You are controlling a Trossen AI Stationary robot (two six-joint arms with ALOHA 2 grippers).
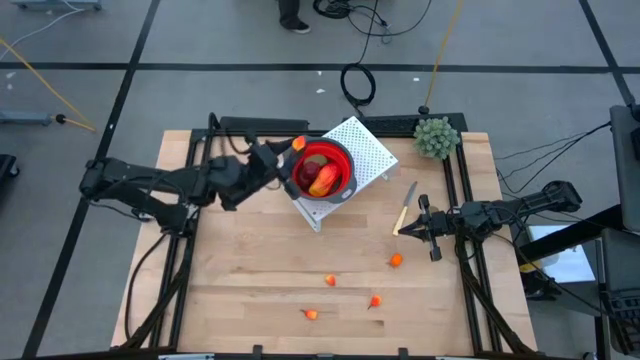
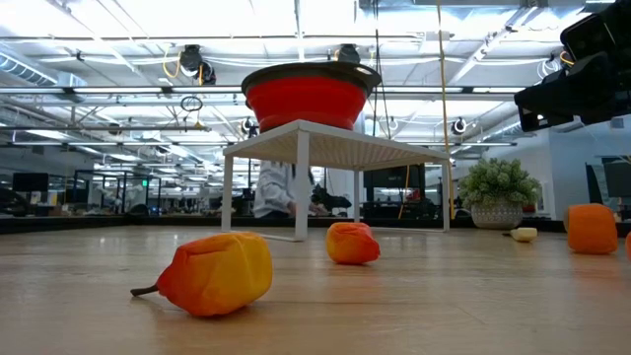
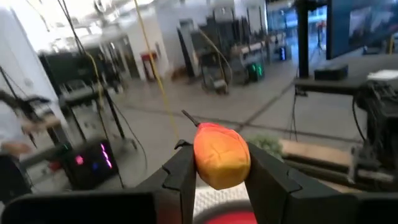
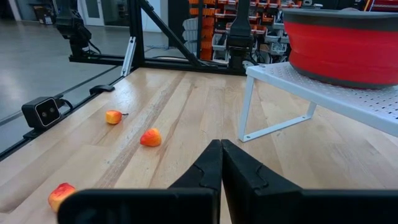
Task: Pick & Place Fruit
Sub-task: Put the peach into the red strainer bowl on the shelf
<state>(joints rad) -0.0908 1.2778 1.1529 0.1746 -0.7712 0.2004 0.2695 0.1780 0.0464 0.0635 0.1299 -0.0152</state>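
My left gripper (image 1: 294,148) reaches in from the table's left and is shut on a small orange-and-yellow toy fruit (image 3: 221,155) beside the far-left rim of the red bowl (image 1: 322,170). The bowl stands on a white perforated rack (image 1: 368,148) and holds a red-and-yellow piece (image 1: 322,181) and dark red fruit. Several small orange fruits lie on the wood nearer the front: one (image 1: 396,261), another (image 1: 331,281) and a third (image 1: 375,300) among them. My right gripper (image 4: 221,163) waits shut at the table's right, touching nothing. My left gripper pinches the orange fruit by its two sides (image 3: 200,163) between its two fingers (image 3: 183,177). The fingers lie about level and come from the table's left. The fruit is lifted clear well above the bowl's rim, its thin dark stem (image 3: 188,116) pointing away from the gripper.
A pale-handled knife (image 1: 405,208) lies just beyond my right gripper. A green bushy plant (image 1: 437,137) stands at the far right corner. The rack's white legs (image 2: 301,187) stand on the wood. Bare wood stretches across the table's near left (image 1: 240,280).
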